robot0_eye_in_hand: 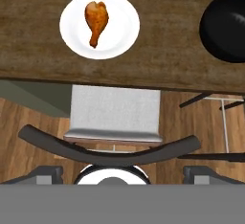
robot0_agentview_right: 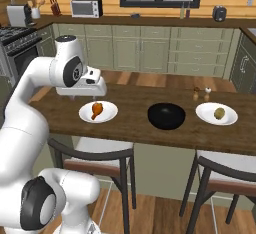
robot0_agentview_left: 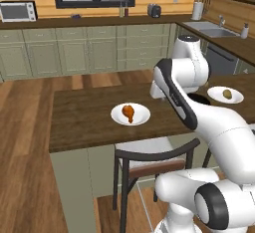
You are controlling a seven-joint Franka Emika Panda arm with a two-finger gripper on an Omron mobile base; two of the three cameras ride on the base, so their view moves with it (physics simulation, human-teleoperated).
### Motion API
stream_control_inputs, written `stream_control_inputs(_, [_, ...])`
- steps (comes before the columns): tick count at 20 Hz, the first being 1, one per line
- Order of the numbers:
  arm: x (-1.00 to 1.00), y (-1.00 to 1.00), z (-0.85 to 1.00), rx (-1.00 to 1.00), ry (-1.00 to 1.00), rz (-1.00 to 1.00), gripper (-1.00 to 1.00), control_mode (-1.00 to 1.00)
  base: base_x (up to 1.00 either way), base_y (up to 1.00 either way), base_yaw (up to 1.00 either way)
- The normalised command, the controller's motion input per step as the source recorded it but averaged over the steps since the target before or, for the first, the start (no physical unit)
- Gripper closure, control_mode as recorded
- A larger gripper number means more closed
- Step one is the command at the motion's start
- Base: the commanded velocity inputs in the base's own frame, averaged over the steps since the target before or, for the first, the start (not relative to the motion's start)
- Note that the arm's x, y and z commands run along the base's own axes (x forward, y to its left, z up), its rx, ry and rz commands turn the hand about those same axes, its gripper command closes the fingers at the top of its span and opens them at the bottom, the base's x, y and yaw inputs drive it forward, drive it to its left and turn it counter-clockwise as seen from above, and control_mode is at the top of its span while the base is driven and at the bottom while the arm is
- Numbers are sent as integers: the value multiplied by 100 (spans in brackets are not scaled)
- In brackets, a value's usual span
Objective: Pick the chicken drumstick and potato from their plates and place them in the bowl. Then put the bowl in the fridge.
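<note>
Jaws (robot0_eye_in_hand: pixel 122 170) stand spread wide and empty, held high above the near edge of the desk (robot0_agentview_right: pixel 135 123), which gives me a clear downward look before committing. Ahead of the jaws and slightly left, the chicken drumstick (robot0_eye_in_hand: pixel 96 21) lies on its plate (robot0_eye_in_hand: pixel 122 31), thin end pointing back toward me. The bowl (robot0_eye_in_hand: pixel 225 27) sits ahead and to the right, empty I judge, waiting as the drop spot. Farther right beyond it, the potato (robot0_agentview_right: pixel 219 113) rests on the second plate (robot0_agentview_right: pixel 207 115).

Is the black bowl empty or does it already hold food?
Empty: the bowl shows only black; drumstick and potato sit on their plates.
</note>
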Motion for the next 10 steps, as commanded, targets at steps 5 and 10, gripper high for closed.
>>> stream_control_inputs(5, [32,11,-4,0,0,0,-100,-100,0,0,0])
stream_control_inputs(10, [100,56,-28,2,12,0,-100,-100,0,0,0])
